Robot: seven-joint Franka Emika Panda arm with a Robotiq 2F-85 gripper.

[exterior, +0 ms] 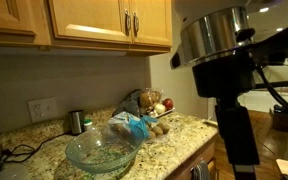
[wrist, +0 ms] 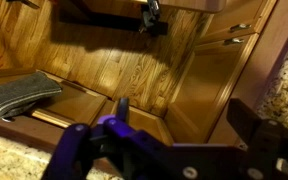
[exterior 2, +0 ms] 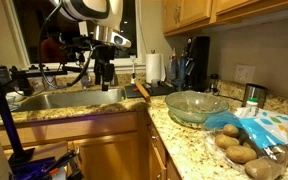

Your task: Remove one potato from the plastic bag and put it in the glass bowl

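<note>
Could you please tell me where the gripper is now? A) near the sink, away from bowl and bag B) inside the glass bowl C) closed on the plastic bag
A: the gripper hangs by the sink, apart from the glass bowl and plastic bag.

One glass bowl (exterior 2: 196,106), one plastic bag (exterior 2: 256,126) at right, at least four potatoes (exterior 2: 242,153) showing by it, one sink (exterior 2: 69,100) at left, one paper-towel roll (exterior 2: 154,67) far back, one metal cup (exterior 2: 252,94).

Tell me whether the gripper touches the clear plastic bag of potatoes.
Apart. In an exterior view the gripper hangs in front of the steel sink, while the clear plastic bag of potatoes lies far off on the speckled granite counter.
</note>
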